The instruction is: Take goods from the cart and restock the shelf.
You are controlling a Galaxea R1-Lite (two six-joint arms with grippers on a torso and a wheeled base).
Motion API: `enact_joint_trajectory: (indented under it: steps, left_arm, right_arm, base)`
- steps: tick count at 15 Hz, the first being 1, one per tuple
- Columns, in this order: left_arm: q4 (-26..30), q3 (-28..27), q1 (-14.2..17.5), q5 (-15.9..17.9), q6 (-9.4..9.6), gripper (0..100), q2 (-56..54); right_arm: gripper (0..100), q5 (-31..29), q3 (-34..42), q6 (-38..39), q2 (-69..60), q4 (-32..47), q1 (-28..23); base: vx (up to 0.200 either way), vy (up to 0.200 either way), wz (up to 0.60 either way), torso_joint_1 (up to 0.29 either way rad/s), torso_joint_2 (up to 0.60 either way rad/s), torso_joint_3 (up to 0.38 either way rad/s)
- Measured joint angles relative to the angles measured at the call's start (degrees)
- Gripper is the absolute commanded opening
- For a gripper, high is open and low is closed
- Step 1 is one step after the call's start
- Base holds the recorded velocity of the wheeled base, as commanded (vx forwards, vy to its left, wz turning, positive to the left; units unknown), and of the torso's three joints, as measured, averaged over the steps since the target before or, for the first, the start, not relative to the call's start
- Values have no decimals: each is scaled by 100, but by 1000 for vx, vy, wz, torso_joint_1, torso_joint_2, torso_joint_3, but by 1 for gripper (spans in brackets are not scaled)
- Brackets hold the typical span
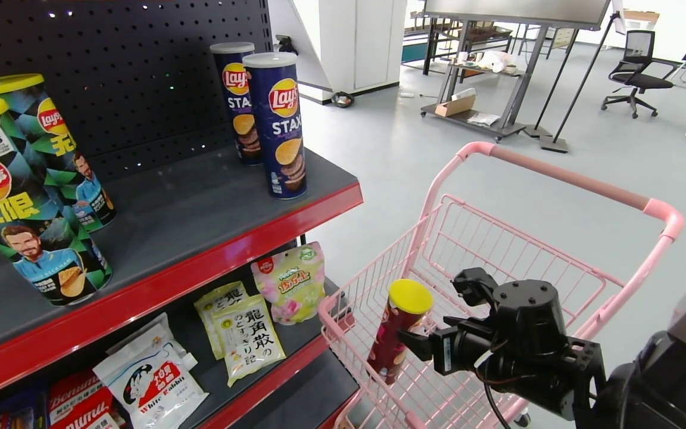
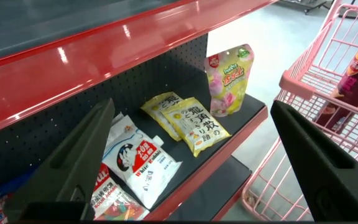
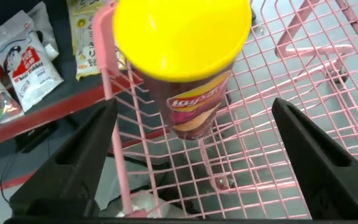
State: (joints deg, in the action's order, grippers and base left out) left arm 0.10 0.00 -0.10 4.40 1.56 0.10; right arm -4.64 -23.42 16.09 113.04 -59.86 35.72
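Chips can upright in cart; wire wall between can and shelf.

The head camera looked from high up, forward and down, over the shelf on the left and the pink cart on the right, with the room behind. The left wrist camera sat low, facing the snack bags on the lower shelf past the left fingers. The right wrist camera looked steeply down between the right fingers, close onto the can in the cart; all three views shared cart, can and bags.
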Motion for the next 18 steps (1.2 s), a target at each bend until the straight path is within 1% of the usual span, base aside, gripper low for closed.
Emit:
enact_joint_trajectory:
  steps: [8,13,18]
  left_arm:
    - [0,0,-1,0,2,100,0]
    - [0,0,0,-2,2,100,0]
    - [0,0,2,-2,2,100,0]
  right_arm:
    - [100,176,-533,2,453,-6,-61]
    - [100,191,-900,18,781,-101,-96]
    - [100,187,-1098,16,1002,-110,-77]
  base:
    - [0,0,0,0,0,0]
    - [0,0,0,0,0,0]
    - [0,0,0,0,0,0]
